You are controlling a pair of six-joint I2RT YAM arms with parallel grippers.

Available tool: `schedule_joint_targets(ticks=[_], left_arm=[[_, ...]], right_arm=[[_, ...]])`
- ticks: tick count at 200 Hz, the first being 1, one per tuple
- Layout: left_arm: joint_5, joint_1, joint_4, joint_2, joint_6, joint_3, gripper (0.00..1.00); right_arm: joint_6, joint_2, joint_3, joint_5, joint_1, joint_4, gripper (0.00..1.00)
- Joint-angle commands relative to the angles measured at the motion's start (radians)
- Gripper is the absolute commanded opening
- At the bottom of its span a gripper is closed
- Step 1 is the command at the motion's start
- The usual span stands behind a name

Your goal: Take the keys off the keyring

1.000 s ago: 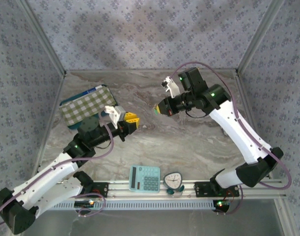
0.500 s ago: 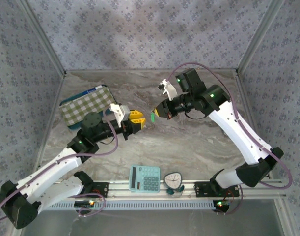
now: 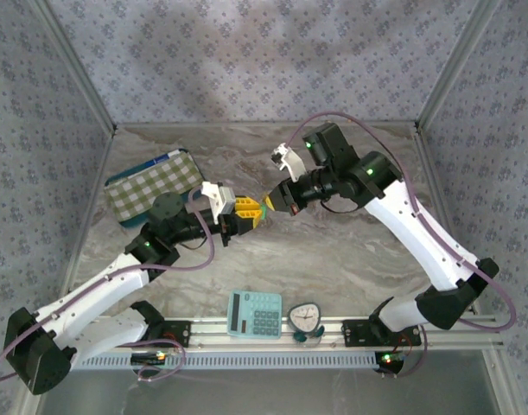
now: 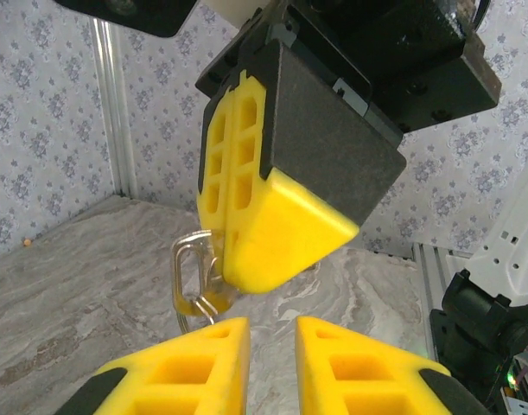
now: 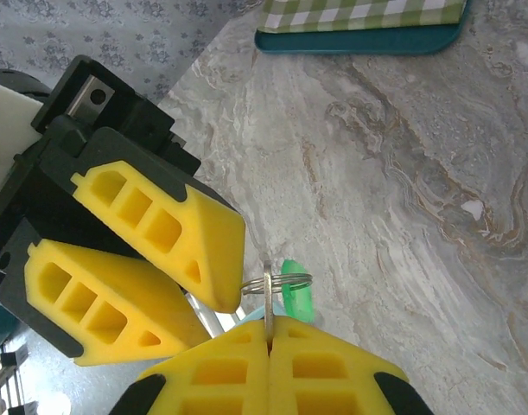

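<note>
While both arms meet nose to nose above the marble table (image 3: 359, 251), the checked tray (image 3: 151, 186) sits back left, well apart. Right gripper (image 5: 270, 324): fingers clenched flat on the keyring (image 5: 279, 280), which is held up off the table. Left gripper (image 4: 272, 333): jaws parted, nothing in the gap. One fingertip (image 5: 222, 278) is at the ring, touching or just short, hard to say. Silver clip (image 4: 191, 277) hangs by the ring. Green tag (image 5: 296, 300) sits just behind it.
</note>
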Motion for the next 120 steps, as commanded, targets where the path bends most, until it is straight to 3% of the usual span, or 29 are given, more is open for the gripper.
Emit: schedule_joint_targets(ticks=[1,22,48,61,98,120], left_arm=[[0.022,-0.008,0.032,-0.001,0.024,0.038,0.25],[0.000,-0.014,0.034,0.000,0.028,0.033,0.27],[-0.047,-0.017,0.037,-0.009,0.045,0.019,0.22],[-0.083,-0.016,0.055,-0.020,0.045,-0.005,0.32],[-0.174,-0.017,0.090,-0.060,0.060,-0.078,0.42],[-0.187,-0.017,0.105,-0.075,0.067,-0.093,0.42]], right_arm=[[-0.014,0.005,0.035,-0.012,0.007,-0.012,0.00],[-0.011,0.005,0.040,-0.015,0.009,-0.012,0.00],[-0.004,0.002,0.040,-0.028,0.009,-0.009,0.00],[0.001,-0.002,0.040,-0.035,0.009,-0.001,0.00],[0.015,-0.009,0.036,-0.063,0.008,0.017,0.00],[0.023,-0.010,0.031,-0.069,0.008,0.024,0.00]])
